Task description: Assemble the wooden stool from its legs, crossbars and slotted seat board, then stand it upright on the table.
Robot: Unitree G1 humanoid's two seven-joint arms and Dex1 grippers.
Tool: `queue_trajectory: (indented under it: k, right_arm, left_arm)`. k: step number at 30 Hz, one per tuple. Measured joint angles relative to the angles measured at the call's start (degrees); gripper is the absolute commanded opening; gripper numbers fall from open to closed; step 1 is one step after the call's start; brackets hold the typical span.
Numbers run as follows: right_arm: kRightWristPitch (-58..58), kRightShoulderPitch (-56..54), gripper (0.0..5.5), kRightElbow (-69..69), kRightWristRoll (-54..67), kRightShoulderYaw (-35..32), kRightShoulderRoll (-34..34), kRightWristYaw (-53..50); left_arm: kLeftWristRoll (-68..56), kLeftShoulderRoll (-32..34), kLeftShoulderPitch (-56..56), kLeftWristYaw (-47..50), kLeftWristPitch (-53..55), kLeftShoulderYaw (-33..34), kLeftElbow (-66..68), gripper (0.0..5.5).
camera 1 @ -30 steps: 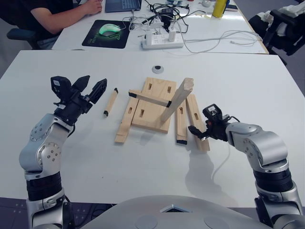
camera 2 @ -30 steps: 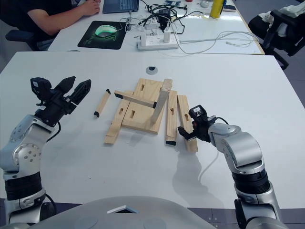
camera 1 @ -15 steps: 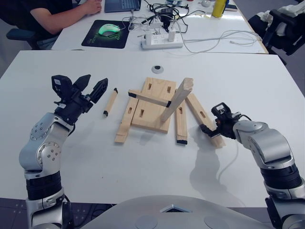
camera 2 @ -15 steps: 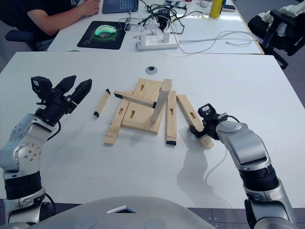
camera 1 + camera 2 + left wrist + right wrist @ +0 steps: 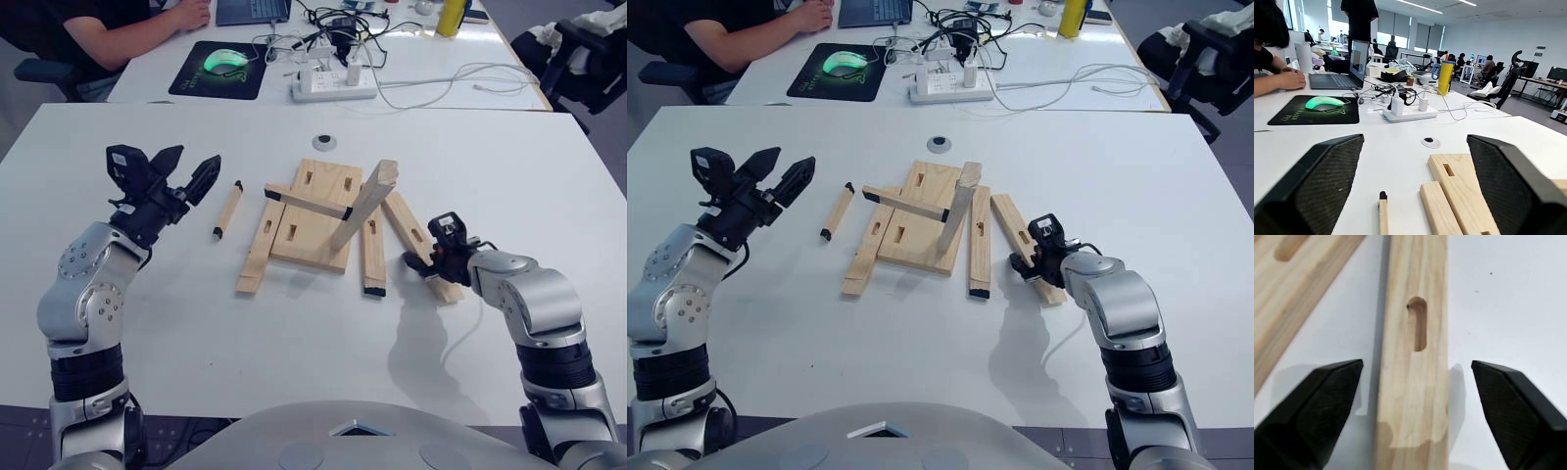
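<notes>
The seat board [image 5: 312, 220] lies flat on the white table [image 5: 490, 166], slots facing up, and everything else is placed from it. A tilted leg [image 5: 366, 203] rises from its near right corner, leaning away to the right, and a crossbar [image 5: 307, 202] runs from that leg's middle leftward across the board. A second leg [image 5: 257, 245] lies flat against the board's left edge, and a short rod [image 5: 227, 210] lies farther left, apart from it. A third leg [image 5: 372, 251] lies flat just right of the board. To the right of that, a slotted leg [image 5: 416, 238] lies angled away from the board. The right gripper [image 5: 434, 262] sits low at the near end of this leg with its jaws apart, one finger [image 5: 1327, 396] on each side (neither touches the wood [image 5: 1413, 357]). The left gripper [image 5: 196, 160] hangs above the table well left of the board, beyond the rod, jaws wide apart and holding nothing. A round grommet [image 5: 324, 142] sits in the table past the board's far edge.
</notes>
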Motion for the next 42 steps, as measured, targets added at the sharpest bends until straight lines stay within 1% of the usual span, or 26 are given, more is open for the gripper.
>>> queue_trajectory:
  k: [2,5,8,9,11,16,20,23,25,26,28,30,33,36,40,42]
  right_arm:
    - [-1.2,0.5,3.2,0.9,0.2,-0.6,0.2,0.4]
    - [-5.7,0.8,2.85,2.7,-0.5,1.1,-1.4,1.2]
    - [-11.2,1.5,2.31,4.6,-2.2,2.9,-3.6,2.2]
    - [-12.0,1.6,2.23,5.0,-2.3,3.0,-4.0,2.6]
    - [-13.1,1.6,2.19,5.9,-2.3,3.1,-4.5,3.5]
    - [-14.3,0.8,2.19,8.0,-2.3,2.4,-4.6,4.7]
    - [-17.7,0.3,2.18,10.7,-2.1,-0.1,-3.3,4.9]
    - [-21.6,-1.0,2.18,13.6,-0.4,-4.8,-0.5,4.9]
    - [-24.6,-5.0,2.18,14.7,3.8,-10.3,2.2,5.2]
    - [-26.1,-8.2,2.18,15.0,6.9,-13.8,3.7,5.5]
    - [-28.3,-13.9,2.18,14.7,12.1,-18.6,5.3,6.1]
    - [-28.0,-16.8,2.18,13.5,17.2,-21.4,6.4,7.2]
    - [-22.8,-22.0,2.18,11.8,27.6,-22.9,6.8,10.3]
    - [-17.7,-29.4,2.18,9.6,37.6,-23.7,6.8,11.3]
    - [-11.9,-35.5,2.18,7.2,53.4,-24.3,8.2,8.1]
    - [-10.5,-36.4,2.18,6.1,58.4,-23.9,8.4,6.8]
  left_arm:
    - [1.2,0.0,-0.3,0.4,-0.4,0.1,0.5,3.91]
    - [3.7,0.2,-1.2,1.8,-1.2,0.2,0.8,3.91]
    - [8.1,1.3,-2.7,4.7,-2.5,0.1,2.1,3.91]
    - [9.8,1.3,-3.0,5.7,-3.4,0.0,2.9,3.91]
    - [12.7,1.3,-3.8,7.2,-5.4,0.0,4.5,3.91]
    - [12.0,1.2,-5.0,6.6,-6.3,1.0,6.8,3.91]
    - [5.0,0.9,-6.2,2.5,-3.7,2.9,7.7,3.91]
    - [0.5,0.8,-6.4,-0.7,-2.0,3.6,7.8,3.91]
    - [-2.7,0.9,-7.2,-3.0,-0.2,3.9,8.0,3.91]
    - [-5.2,1.0,-8.2,-4.4,1.3,4.1,8.2,3.91]
    - [-9.1,1.2,-10.7,-6.4,4.0,4.6,8.9,3.91]
    - [-13.2,1.6,-12.8,-7.4,7.6,5.2,9.7,3.91]
    - [-24.1,2.8,-17.4,-9.5,16.3,6.9,10.4,3.91]
    - [-31.3,5.1,-23.5,-10.4,20.9,8.6,11.7,3.91]
    - [-40.1,6.1,-30.3,-9.6,26.0,9.5,13.4,3.91]
    - [-43.8,6.1,-33.1,-8.6,28.2,9.4,14.5,3.91]
